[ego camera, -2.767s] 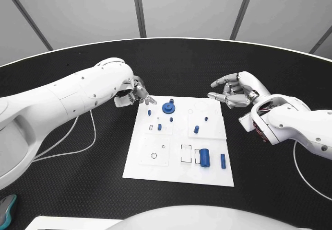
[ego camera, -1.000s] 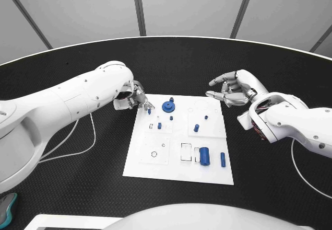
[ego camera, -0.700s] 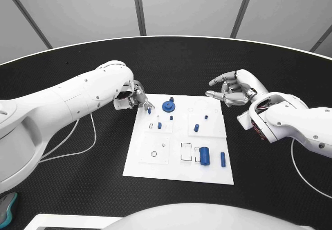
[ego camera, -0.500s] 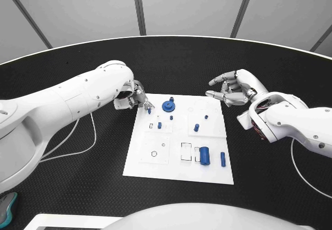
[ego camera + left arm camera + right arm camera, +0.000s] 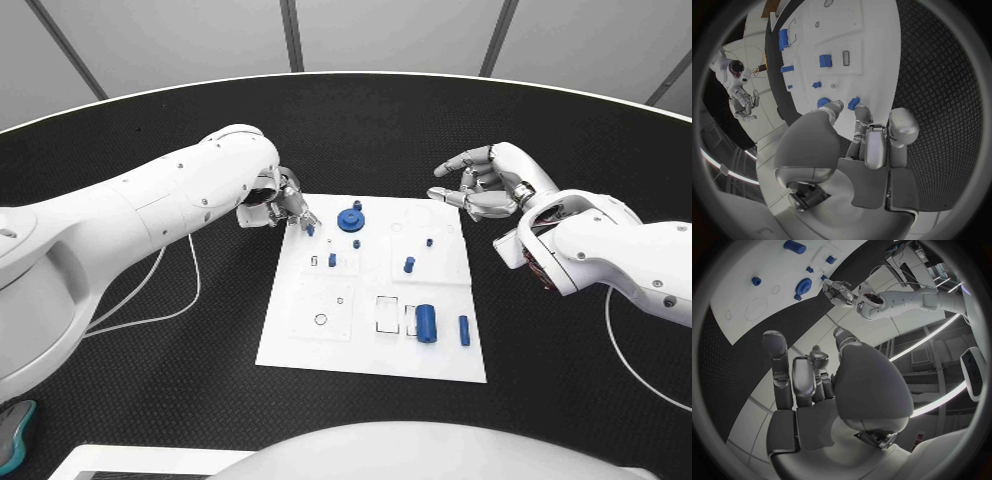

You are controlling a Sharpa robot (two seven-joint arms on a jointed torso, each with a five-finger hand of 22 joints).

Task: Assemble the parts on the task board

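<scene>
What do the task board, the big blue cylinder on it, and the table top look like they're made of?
Task board: likely matte white plastic, smooth with shallow moulded recesses.
Big blue cylinder: probably plastic, uniform blue with a soft sheen.
Table: black textured mat, perhaps rubber, with a fine raised pattern.

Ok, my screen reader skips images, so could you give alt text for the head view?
A white task board with small blue parts lies on a black table; the left hand reaches its far left corner, the right hand hovers open past its far right corner.

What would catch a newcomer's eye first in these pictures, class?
First, the white task board in the middle of the black table, dotted with small blue parts, the large blue cylinder nearest the robot. Then the left hand with fingertips at a blue peg by the board's far left corner, and the right hand raised beyond the far right corner.
</scene>
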